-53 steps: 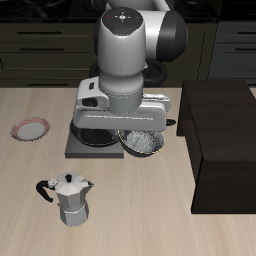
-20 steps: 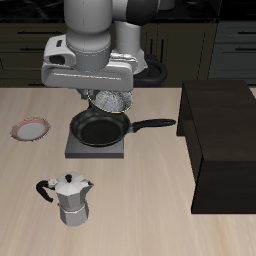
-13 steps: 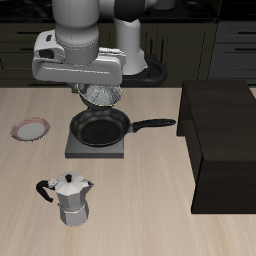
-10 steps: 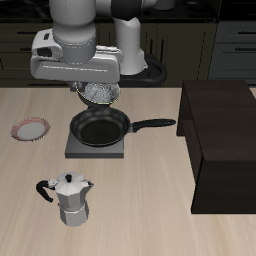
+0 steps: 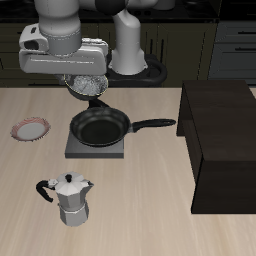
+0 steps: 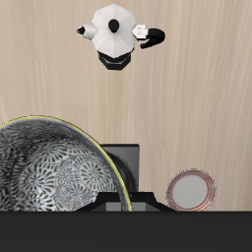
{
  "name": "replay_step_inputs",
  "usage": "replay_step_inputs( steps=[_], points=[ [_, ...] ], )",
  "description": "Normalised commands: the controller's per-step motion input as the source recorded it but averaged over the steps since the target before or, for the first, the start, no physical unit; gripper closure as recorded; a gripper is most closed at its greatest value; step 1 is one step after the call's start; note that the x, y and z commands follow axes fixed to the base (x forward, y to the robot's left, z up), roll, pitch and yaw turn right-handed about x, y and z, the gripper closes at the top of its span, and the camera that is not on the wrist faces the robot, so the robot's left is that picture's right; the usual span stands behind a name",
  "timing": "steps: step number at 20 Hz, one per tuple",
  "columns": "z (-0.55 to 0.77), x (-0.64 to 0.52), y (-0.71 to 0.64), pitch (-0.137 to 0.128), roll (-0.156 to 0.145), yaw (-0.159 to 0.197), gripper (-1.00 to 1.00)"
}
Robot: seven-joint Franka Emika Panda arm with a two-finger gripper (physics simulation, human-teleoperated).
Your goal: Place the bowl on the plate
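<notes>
The bowl [image 5: 88, 84], grey-white speckled with a thin yellow rim, hangs tilted in the air under the gripper [image 5: 80, 82], which is shut on its rim, above the back edge of the frying pan. In the wrist view the bowl [image 6: 54, 167] fills much of the picture close to the camera; the gripper's fingers show at the bottom. The plate [image 5: 30, 129], pale with a pinkish-red rim, lies flat on the table well away from the bowl and lower, toward the table's side edge. The wrist view also shows the plate [image 6: 192, 190], small, beyond the bowl.
A black frying pan [image 5: 100, 128] with a long handle sits on a square grey burner slab [image 5: 97, 146]. A metal moka pot [image 5: 70, 199] stands nearer the front edge, also seen as the moka pot [image 6: 116, 33]. A dark cabinet block [image 5: 222, 140] rises at the table's side.
The arm has carried the bowl up off the table beside the pan and then sideways over the pan toward the plate's side, rising slightly in the last half second.
</notes>
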Motion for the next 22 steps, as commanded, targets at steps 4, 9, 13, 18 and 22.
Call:
replay_step_inputs(
  steps=[4,9,13,18,22],
  points=[
    [-0.02,-0.12,-0.30,0.005,0.000,-0.004,1.00],
    [-0.02,-0.17,-0.22,-0.013,0.012,0.022,1.00],
    [-0.05,-0.13,-0.16,0.000,0.007,0.024,1.00],
    [0.04,-0.18,-0.14,-0.032,0.009,0.040,1.00],
    [0.00,-0.25,-0.29,-0.001,0.012,-0.006,1.00]
  ],
)
